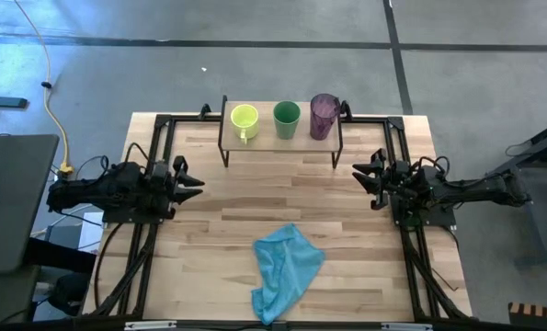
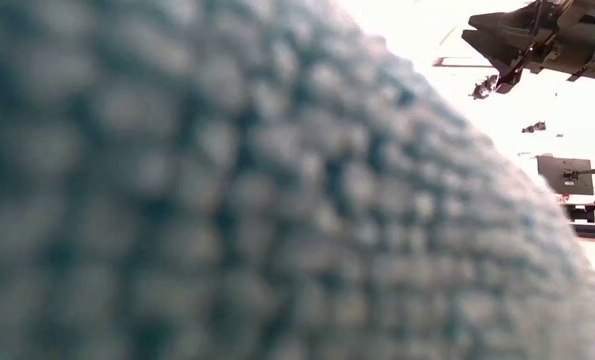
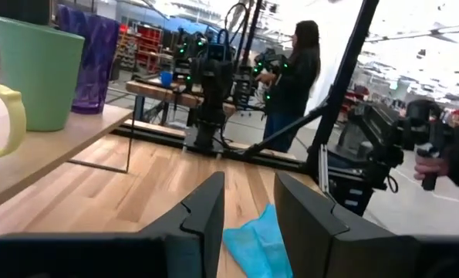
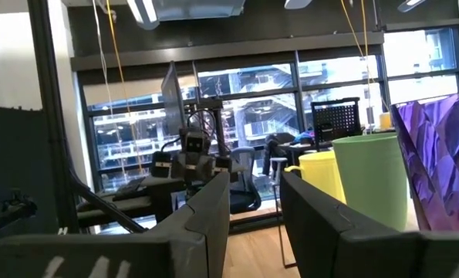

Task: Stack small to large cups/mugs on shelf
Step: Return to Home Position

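Three cups stand upright in a row on the shelf at the table's far edge: a yellow-green mug at the left, a green cup in the middle, a purple cup at the right. None is inside another. My left gripper waits at the table's left edge, open and holding nothing. My right gripper waits at the right edge, also open with nothing between its fingers. Both point toward the table's middle, well short of the shelf.
A light blue cloth lies crumpled near the table's front edge and fills almost all of the low view. Black frame rails run along the table's left and right sides. A person stands in the room beyond.
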Tool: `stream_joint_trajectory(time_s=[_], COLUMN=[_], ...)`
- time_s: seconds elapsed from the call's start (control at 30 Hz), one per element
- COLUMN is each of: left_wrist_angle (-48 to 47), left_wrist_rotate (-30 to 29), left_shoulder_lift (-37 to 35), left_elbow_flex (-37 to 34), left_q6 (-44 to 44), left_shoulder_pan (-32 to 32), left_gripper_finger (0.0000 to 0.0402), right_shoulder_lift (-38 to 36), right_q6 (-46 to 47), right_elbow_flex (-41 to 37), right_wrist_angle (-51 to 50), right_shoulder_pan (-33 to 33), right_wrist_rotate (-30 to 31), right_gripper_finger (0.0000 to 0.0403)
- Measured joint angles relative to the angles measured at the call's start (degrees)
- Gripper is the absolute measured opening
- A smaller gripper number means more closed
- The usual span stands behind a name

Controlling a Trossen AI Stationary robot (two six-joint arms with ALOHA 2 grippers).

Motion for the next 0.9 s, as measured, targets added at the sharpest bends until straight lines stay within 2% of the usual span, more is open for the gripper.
stream_joint_trajectory(time_s=[0.17,0.33,0.5,0.9], left_wrist_angle=[0.95,12.25,12.13,10.72], left_wrist_rotate=[0.32,0.41,0.50,2.36], left_shoulder_lift=[-0.02,-0.01,0.01,-0.02], left_elbow_flex=[-1.13,-7.82,-7.76,-7.91], left_q6=[1.23,0.13,0.32,0.30], left_shoulder_pan=[0.00,0.00,0.00,0.02], left_gripper_finger=[0.0104,0.0104,0.0104,0.0104], right_shoulder_lift=[0.00,0.00,0.02,0.02], right_q6=[1.03,1.09,0.51,-0.62], right_elbow_flex=[0.00,0.00,1.52,4.95], right_wrist_angle=[1.51,4.07,3.00,-7.24], right_shoulder_pan=[-0.02,0.00,0.00,0.00], right_wrist_rotate=[0.02,0.04,0.04,0.34], right_gripper_finger=[0.0108,0.0108,0.0108,0.0108])
